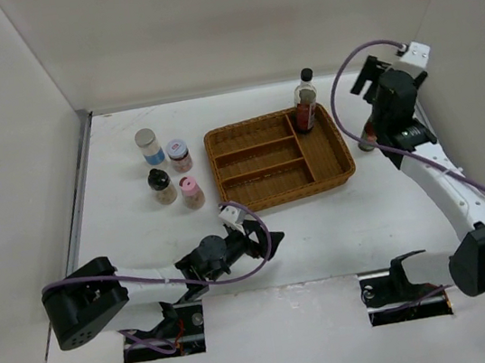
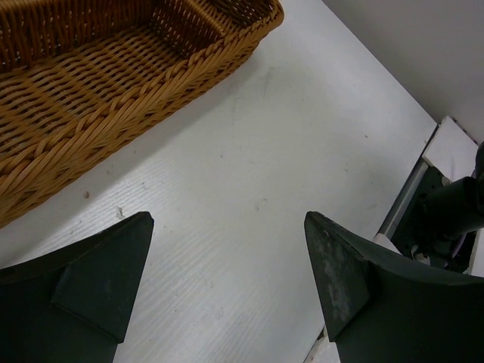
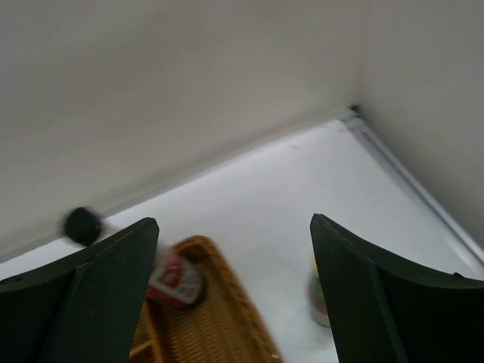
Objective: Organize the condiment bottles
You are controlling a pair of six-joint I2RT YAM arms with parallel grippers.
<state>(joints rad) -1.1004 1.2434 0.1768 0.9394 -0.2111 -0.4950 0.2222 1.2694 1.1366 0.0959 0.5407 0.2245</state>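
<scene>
Beside the wicker basket (image 1: 289, 198), the left arm (image 1: 148, 282) is laid low and the right arm (image 1: 439, 179) raised; left gripper (image 2: 227, 219) and right gripper (image 3: 231, 227) are spread, empty. The tall bottle (image 1: 306, 103) is stood in the basket's right compartment, four jars (image 1: 180, 154) outside.

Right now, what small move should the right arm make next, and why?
Probably lower the right arm's open, empty jaws toward the small bottle just outside the basket's right rim; the tall bottle already stands inside, and this one is nearest.
</scene>
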